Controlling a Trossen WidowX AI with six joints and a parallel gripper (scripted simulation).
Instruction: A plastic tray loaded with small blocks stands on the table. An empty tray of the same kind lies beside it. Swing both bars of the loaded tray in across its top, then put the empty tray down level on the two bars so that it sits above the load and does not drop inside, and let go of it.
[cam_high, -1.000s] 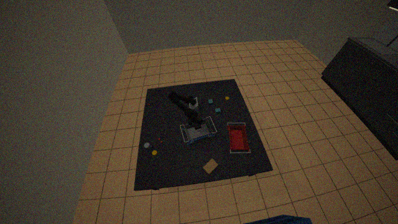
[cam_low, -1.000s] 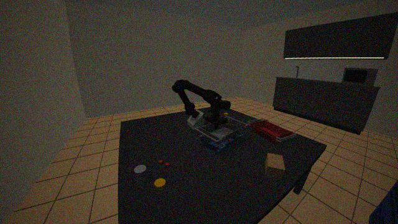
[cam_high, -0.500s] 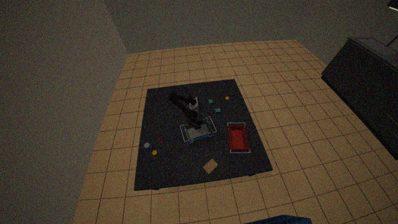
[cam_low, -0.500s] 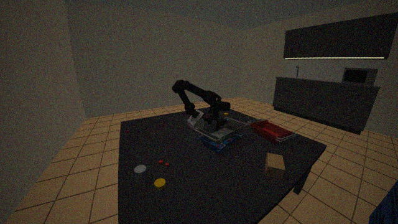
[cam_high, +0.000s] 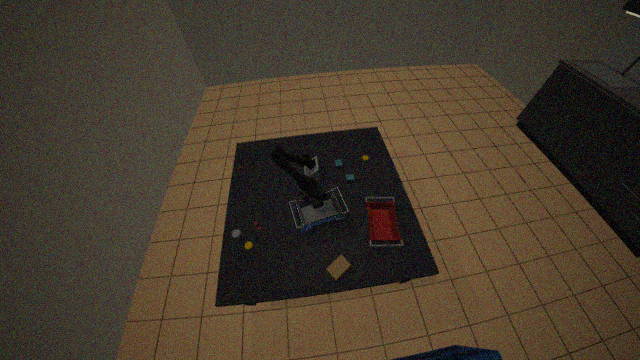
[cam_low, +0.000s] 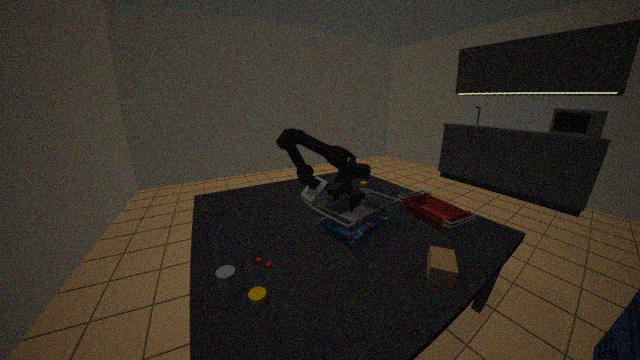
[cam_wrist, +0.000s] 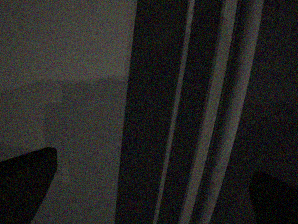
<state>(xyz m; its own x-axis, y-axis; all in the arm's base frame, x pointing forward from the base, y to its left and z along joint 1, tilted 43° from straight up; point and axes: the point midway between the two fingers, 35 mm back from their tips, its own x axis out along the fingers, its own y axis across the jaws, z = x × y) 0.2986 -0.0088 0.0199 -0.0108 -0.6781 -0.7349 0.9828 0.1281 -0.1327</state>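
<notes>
The grey empty tray (cam_high: 315, 212) (cam_low: 345, 216) sits above the blue tray (cam_high: 324, 222) (cam_low: 341, 233), looking roughly level, with its own wire bars (cam_high: 296, 215) out at its ends. Small red blocks (cam_low: 369, 226) show in the blue tray; most of the load is hidden. The blue tray's bars are largely hidden, so I cannot tell exactly how the grey tray rests on them. My gripper (cam_high: 318, 204) (cam_low: 355, 202) (cam_wrist: 156, 171) is open. In the wrist view its fingers stand apart on either side of the grey tray's wall and bars, with nothing clamped between them.
A red tray (cam_high: 384, 222) (cam_low: 434, 209) lies to the right. A wooden block (cam_high: 339, 267) (cam_low: 443, 265) stands near the front. A yellow disc (cam_high: 248, 245) (cam_low: 257, 294), a pale disc (cam_high: 236, 233) (cam_low: 225, 271) and small red pieces lie left. Two teal blocks (cam_high: 338, 163) (cam_high: 350, 177) lie behind.
</notes>
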